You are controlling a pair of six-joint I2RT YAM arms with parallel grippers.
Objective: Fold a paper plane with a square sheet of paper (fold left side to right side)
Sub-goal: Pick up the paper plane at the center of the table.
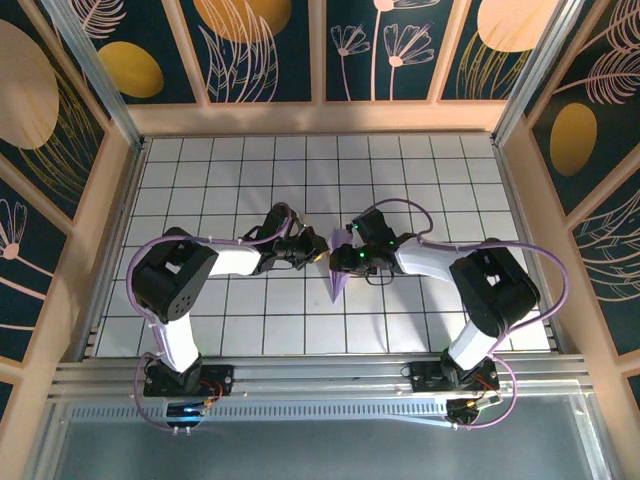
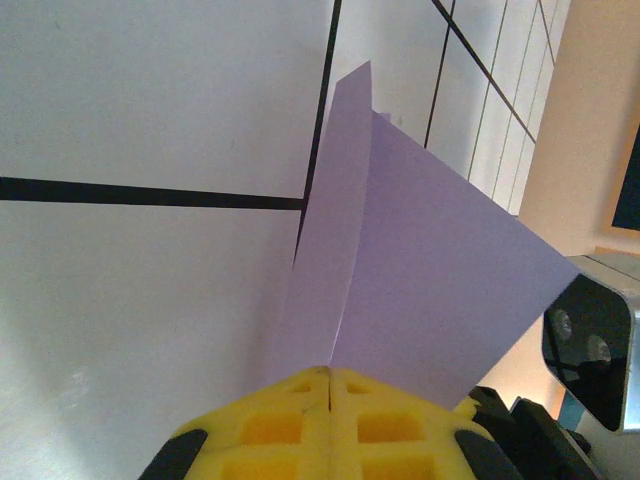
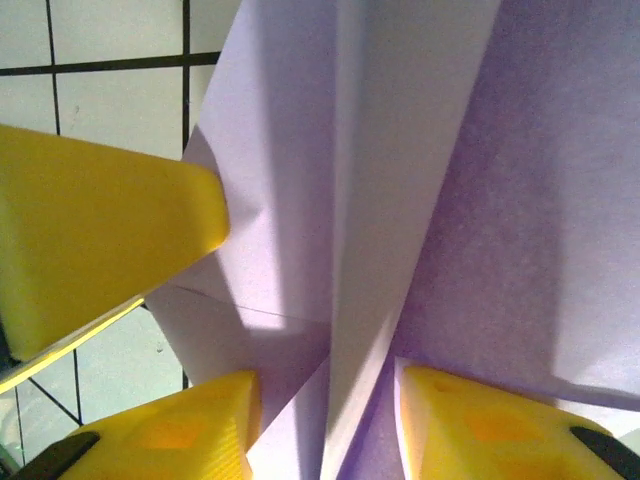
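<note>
The lavender paper plane (image 1: 337, 276) is a partly folded dart held just above the grid table between both arms, its tip pointing toward the near edge. My left gripper (image 1: 317, 250) is shut on the paper, the yellow pads (image 2: 300, 420) pressed together over a crease (image 2: 328, 375) with folded flaps (image 2: 410, 270) rising beyond. My right gripper (image 1: 348, 258) is open, its yellow fingers (image 3: 190, 430) either side of the paper's centre fold (image 3: 370, 200), gripper midpoint (image 3: 325, 425). The left gripper's finger (image 3: 100, 230) touches the paper's left edge there.
The white grid-tiled table (image 1: 250, 170) stretches around the arms. Wooden walls (image 1: 100, 200) with painted panels fence it on three sides. An aluminium rail (image 1: 320, 375) carrying both arm bases runs along the near edge.
</note>
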